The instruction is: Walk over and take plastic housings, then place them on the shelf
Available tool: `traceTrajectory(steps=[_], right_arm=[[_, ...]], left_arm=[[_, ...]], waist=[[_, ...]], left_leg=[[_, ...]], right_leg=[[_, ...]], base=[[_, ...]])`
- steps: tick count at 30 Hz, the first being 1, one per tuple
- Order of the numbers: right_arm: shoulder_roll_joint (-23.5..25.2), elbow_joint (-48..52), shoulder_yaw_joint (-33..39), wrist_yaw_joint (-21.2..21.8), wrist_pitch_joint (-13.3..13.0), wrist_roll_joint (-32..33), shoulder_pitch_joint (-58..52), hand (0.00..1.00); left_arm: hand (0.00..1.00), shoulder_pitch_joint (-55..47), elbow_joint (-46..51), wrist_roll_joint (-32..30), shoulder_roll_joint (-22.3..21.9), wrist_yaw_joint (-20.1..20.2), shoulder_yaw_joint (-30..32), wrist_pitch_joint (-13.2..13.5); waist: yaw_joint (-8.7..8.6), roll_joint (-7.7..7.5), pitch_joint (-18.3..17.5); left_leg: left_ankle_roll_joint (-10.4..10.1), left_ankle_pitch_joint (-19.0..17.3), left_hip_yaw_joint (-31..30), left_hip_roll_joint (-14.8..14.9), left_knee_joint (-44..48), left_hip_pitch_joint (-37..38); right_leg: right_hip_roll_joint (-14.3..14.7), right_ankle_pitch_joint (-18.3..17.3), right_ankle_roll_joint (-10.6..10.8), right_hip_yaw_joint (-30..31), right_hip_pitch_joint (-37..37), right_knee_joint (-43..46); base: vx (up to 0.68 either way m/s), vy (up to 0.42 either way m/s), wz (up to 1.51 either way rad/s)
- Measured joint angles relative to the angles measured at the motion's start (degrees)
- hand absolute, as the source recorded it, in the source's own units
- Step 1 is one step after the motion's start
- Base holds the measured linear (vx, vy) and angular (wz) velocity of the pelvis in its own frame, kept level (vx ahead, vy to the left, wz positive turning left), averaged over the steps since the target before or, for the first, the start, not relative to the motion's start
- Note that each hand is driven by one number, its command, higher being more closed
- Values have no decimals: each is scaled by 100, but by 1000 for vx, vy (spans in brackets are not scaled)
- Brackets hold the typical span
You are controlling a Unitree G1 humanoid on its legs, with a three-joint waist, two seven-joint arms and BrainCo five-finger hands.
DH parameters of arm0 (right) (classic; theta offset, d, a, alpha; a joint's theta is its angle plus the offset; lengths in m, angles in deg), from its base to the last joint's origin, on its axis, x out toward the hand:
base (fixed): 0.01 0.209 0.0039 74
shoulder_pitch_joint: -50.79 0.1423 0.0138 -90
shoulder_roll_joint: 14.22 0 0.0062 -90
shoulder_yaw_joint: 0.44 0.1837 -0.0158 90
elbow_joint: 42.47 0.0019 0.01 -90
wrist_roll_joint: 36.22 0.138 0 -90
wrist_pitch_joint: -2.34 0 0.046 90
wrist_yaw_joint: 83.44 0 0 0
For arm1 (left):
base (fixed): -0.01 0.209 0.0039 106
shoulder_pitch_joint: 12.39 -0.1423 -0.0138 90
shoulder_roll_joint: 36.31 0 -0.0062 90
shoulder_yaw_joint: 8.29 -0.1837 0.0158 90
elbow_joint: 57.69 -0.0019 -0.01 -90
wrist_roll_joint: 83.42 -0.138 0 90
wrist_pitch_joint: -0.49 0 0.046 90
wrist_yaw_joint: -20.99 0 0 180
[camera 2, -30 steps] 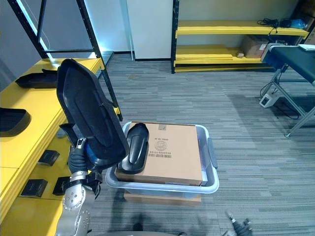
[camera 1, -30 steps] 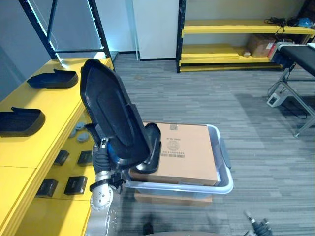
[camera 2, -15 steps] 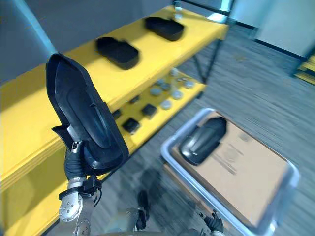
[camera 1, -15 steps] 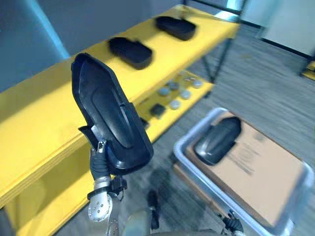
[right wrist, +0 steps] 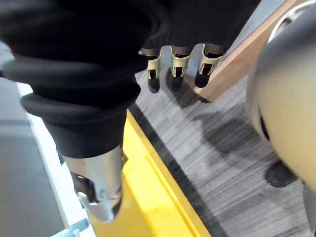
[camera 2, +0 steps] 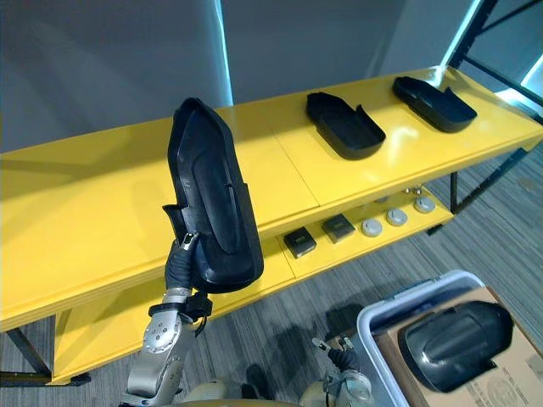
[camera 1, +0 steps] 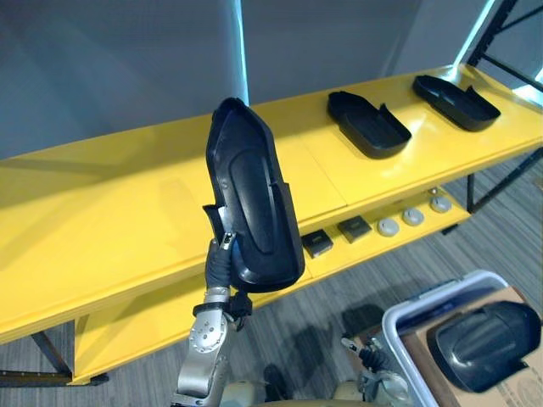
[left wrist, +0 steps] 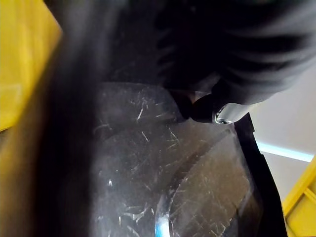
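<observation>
**Risk.** The left hand [camera 1: 219,264] grips the held housing [camera 1: 250,203] at its lower end alone, so the long upper part stands unsupported.
- The piece looks top-heavy. In my judgement it could pivot or slip in the grip when it is tilted over to lie flat.
- Its lower end hangs in front of the shelf [camera 1: 102,220], about level with the front edge of the top board. A low approach would knock it against that edge.
- Set too close to that edge, it could overhang and tip to the floor.
- The two other housings [camera 1: 366,123] lie on the same board toward the shelf's right end, well apart from the held one. Drifting that way could cause a collision with the nearer one.

**Hands.**
- Left: its fingers are mostly hidden behind the housing. The wrist view shows one dark tip bearing on the inner face, so I read it as clasped round the piece.
- Right hand [right wrist: 173,69]: fingers hang loose and hold nothing, out in front of the shelf.

**Held housing.** It is a black, elongated shell, upright before the middle of the shelf.
- The top is rounded and a raised long panel runs down its centre, with a small tab at the side near the hand.
- Close up, the surface is dull and finely scratched.

**Also noted.** A spare housing [camera 1: 484,343] rests on a box [camera 1: 519,392] in a bin [camera 1: 397,329] on the floor off the shelf's right end.
</observation>
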Motion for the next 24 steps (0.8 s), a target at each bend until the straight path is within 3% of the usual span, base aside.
traceTrajectory(steps=[3,5,7,10,11,15,17,24], right_arm=[[94,254,-38,-1,0,-1,-219,0],[161,352,-179,10,6,-1,-316,0],[189,481,-364,43,14,-5,-327,0],[189,656,-374,40,8,-10,-320,0],[191,662,-372,38,9,-31,-319,0],[190,667,-329,32,4,-56,-339,0],[162,665,-324,31,2,-57,-407,0],[140,601,-339,49,-42,-180,-537,0]], left_arm=[[100,3,11,-3,-1,-7,-38,0],[100,-113,69,-1,-1,-35,12,24],[100,-314,134,4,-13,-63,48,33],[100,-398,135,11,-73,-70,37,33],[100,-393,131,11,-79,-69,34,33],[100,-335,113,5,-218,14,17,27],[100,-311,85,-6,-301,19,9,20],[100,-166,-150,-647,-353,-136,165,-146]], waist=[[120,-146,-78],[220,-307,-133],[323,-348,-156],[331,-227,-213],[318,-197,-229],[122,-153,-266],[105,-126,-276],[116,-14,-449]], left_leg=[[-68,-139,-285,-97,-47,184],[-50,-246,-353,-145,-46,275],[-224,-348,-327,-90,-31,310],[-540,-477,-222,324,38,241],[-620,-472,-142,485,54,255],[-996,-304,-132,789,-257,389],[-1140,-211,-135,861,-473,588],[-1175,-176,-97,926,-655,767]], right_leg=[[-31,388,124,506,-179,-192],[-144,585,181,468,-149,-168],[-92,687,105,418,-77,-339],[279,1157,39,166,153,-1071],[454,1476,-22,139,203,-1333],[842,1658,-286,141,332,-1785],[971,1715,-374,165,494,-1980],[1133,1990,-444,252,783,-2491]], base=[[186,-54,108],[144,-147,67],[85,-204,5],[100,-212,-39],[166,-209,-50],[172,-197,-29],[136,-119,-19],[22,-28,-9]])
